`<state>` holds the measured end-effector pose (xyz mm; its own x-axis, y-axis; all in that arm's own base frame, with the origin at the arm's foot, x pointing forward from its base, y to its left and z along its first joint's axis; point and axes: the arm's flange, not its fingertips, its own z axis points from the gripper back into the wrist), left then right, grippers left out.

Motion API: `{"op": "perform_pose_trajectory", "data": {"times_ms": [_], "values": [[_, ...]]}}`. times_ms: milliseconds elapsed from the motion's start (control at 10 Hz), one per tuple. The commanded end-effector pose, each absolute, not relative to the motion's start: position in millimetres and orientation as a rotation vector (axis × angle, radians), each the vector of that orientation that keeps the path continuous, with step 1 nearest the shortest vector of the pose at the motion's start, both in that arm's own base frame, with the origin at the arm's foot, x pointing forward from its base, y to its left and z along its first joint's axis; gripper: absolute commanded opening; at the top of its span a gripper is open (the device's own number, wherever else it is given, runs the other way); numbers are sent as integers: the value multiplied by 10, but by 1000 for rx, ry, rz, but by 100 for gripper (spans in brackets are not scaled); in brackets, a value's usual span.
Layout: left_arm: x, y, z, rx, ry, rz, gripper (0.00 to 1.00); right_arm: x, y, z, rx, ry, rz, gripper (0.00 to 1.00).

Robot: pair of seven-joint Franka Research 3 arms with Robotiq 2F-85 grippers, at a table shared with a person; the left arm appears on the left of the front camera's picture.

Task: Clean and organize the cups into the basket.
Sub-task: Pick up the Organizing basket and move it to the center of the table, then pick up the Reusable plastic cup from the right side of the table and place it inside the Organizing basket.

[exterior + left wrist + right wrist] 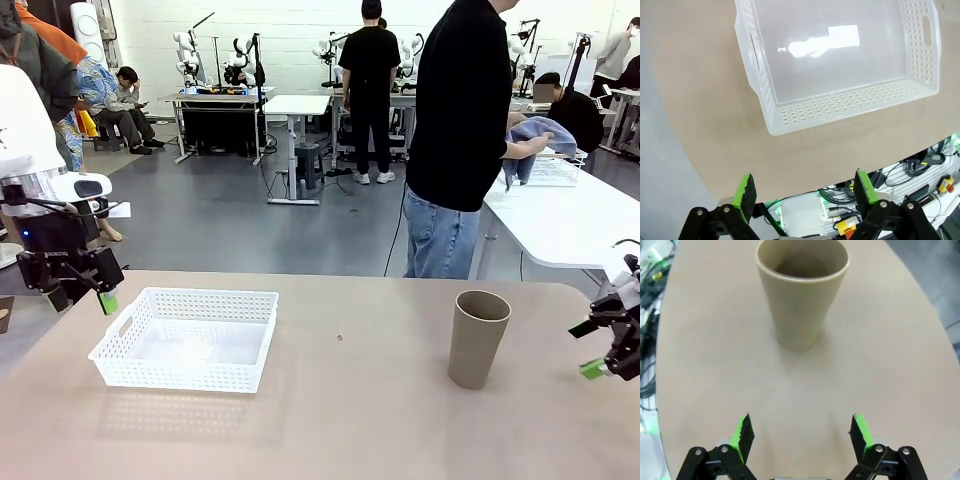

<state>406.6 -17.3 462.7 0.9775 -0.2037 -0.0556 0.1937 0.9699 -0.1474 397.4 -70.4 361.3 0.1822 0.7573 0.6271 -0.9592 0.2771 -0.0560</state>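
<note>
Left gripper (82, 298), jaws wide apart and holding nothing, over the table's (350, 420) left edge just beside the white basket (210, 293); right gripper (801, 432), likewise wide and holding nothing, at the right edge facing one upright brown cup (802, 295), well apart from the basket.

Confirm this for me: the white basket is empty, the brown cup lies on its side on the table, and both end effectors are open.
Not quite. The brown cup stands upright on the table, mouth up, as the right wrist view shows. The rest holds: the white basket is empty, and the left end effector and the right end effector are both open.
</note>
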Motion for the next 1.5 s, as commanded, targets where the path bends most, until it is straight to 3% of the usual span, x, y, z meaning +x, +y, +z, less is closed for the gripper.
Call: {"op": "perform_pose_trajectory", "data": {"times_ms": [0,100,800,1100,1400], "values": [[4046,-158,4690,-144,55,-199,100,4167,-604,3510,500,-645,1306,100],[4046,-158,4690,-144,55,-199,100,3974,-704,3613,392,-617,1255,100],[4046,-158,4690,-144,55,-199,100,4028,-723,3623,407,-632,1254,100],[4148,-113,4568,-94,1,-164,100,4183,-676,3562,633,-860,1377,100],[4259,-146,4489,-94,-36,-135,100,4196,-842,3419,738,-846,1353,100]]}}
